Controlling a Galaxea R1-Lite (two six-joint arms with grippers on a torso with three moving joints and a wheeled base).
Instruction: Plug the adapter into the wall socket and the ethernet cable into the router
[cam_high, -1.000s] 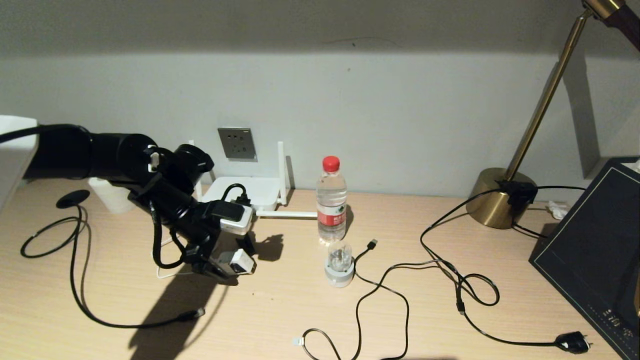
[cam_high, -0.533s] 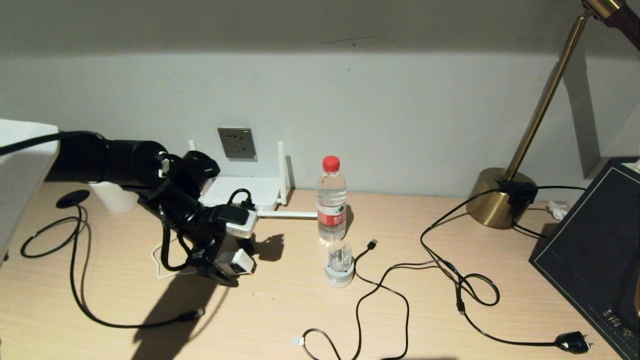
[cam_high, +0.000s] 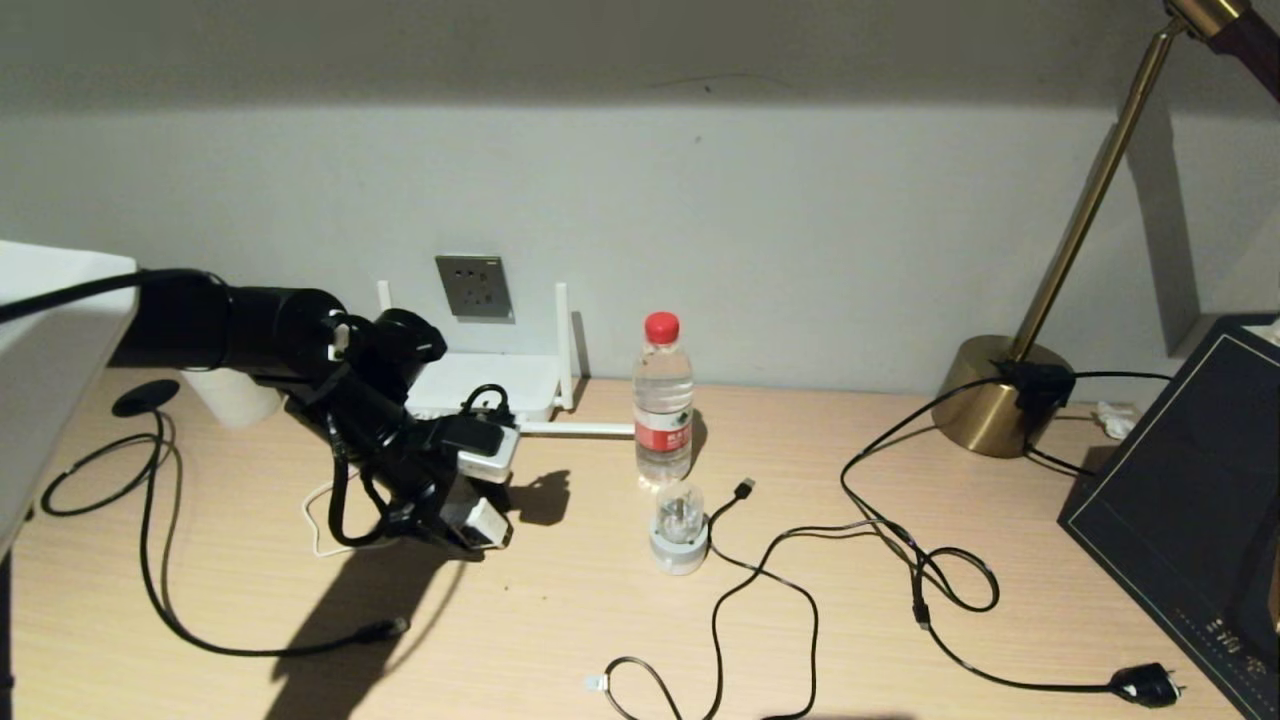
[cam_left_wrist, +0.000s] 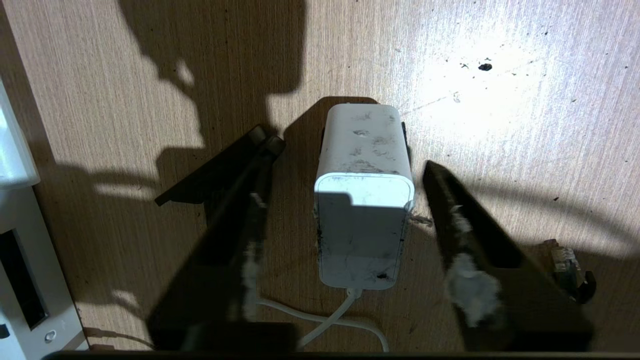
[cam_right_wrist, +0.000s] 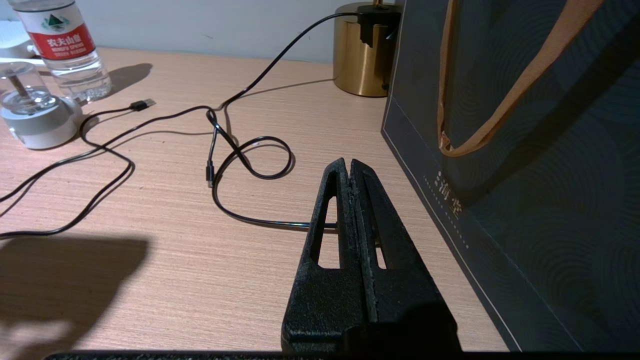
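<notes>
Surface: wood desk (cam_high: 560, 620), grey wall behind
Left gripper (cam_left_wrist: 345, 200): low over desk, fingers spread either side of adapter (cam_left_wrist: 362, 200), gaps visible both sides
Adapter: lying on desk, cord attached
Right gripper (cam_right_wrist: 350, 167): fingers pressed together, empty, beside dark bag (cam_right_wrist: 525, 150)

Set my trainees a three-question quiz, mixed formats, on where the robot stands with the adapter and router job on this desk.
1. True or false: the adapter is already in the wall socket.
2. The left gripper has its fingers: A) either side of the adapter, B) on the water bottle, C) on the router.
3. Fill in: the right gripper is ____.

Key: 1 false, it lies on the desk; 2 A; 3 shut, holding nothing.
</notes>
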